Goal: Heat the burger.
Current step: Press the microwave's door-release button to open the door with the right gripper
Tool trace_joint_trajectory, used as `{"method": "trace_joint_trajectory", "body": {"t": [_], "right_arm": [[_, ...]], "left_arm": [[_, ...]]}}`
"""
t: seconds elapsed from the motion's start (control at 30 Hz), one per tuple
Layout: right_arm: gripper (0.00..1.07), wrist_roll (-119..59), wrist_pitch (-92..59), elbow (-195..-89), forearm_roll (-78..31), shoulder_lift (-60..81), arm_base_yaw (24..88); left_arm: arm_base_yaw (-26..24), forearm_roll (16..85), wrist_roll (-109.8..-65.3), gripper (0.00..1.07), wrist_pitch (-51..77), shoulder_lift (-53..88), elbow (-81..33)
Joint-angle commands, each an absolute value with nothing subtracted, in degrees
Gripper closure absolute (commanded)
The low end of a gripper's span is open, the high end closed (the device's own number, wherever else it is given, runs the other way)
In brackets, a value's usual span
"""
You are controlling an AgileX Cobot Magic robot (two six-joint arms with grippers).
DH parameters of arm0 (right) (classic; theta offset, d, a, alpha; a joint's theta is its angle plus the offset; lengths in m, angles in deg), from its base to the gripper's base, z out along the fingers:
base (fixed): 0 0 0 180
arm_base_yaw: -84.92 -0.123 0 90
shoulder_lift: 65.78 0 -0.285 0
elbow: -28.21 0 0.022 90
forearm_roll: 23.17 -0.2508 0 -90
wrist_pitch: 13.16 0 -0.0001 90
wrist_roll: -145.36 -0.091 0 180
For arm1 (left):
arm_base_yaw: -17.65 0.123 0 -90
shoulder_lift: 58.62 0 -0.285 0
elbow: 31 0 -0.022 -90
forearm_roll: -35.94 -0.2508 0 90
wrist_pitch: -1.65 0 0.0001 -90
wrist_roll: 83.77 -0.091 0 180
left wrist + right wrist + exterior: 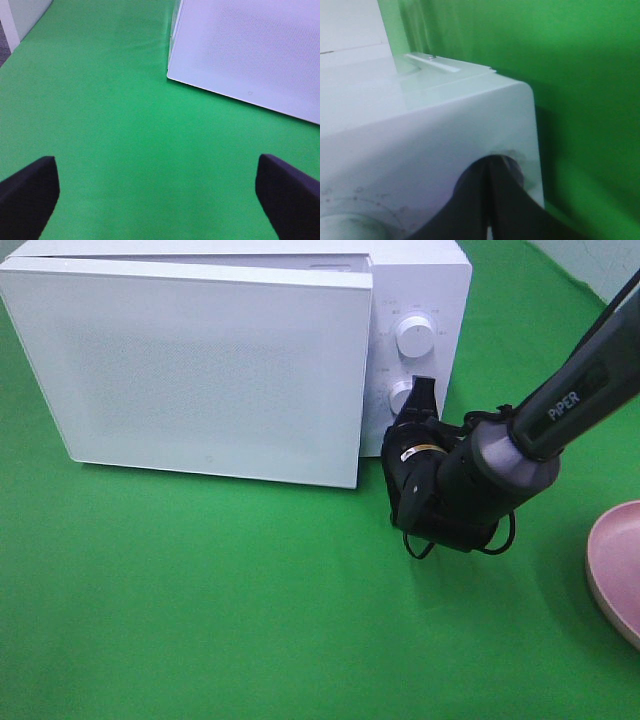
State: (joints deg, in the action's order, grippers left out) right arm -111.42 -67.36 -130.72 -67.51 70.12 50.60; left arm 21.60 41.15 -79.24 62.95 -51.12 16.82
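At the microwave's point(210, 360) control panel, the right jaws are pinched shut, tips against the lower knob point(400, 397), likely to open the door. Meanwhile the left jaws hang wide open above the green counter point(125, 125), holding nothing, well out of the way. The burger shows nowhere, not on what shows of the pink plate point(620, 570).
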Motion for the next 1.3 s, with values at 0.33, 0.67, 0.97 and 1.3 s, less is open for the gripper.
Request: {"method": "trace_joint_trajectory", "body": {"t": [0.33, 0.67, 0.97, 1.3], "right_arm": [[1.07, -110.3, -80.2, -137.0, -65.5, 70.5, 53.5], [1.07, -110.4, -75.0, -133.4, -65.5, 68.6, 53.3], [1.07, -111.6, -69.5, -131.0, -63.6, 67.0, 51.4], [1.07, -111.2, -64.2, -124.9, -61.6, 62.7, 51.3]], "left_arm": [[21.5, 41.4, -79.0, 0.07, 62.6, -51.2, 16.8], [21.5, 41.4, -79.0, 0.07, 62.6, -51.2, 16.8], [21.5, 41.4, -79.0, 0.07, 62.6, -51.2, 16.8], [21.5, 41.4, -79.0, 0.07, 62.6, -51.2, 16.8]]}}
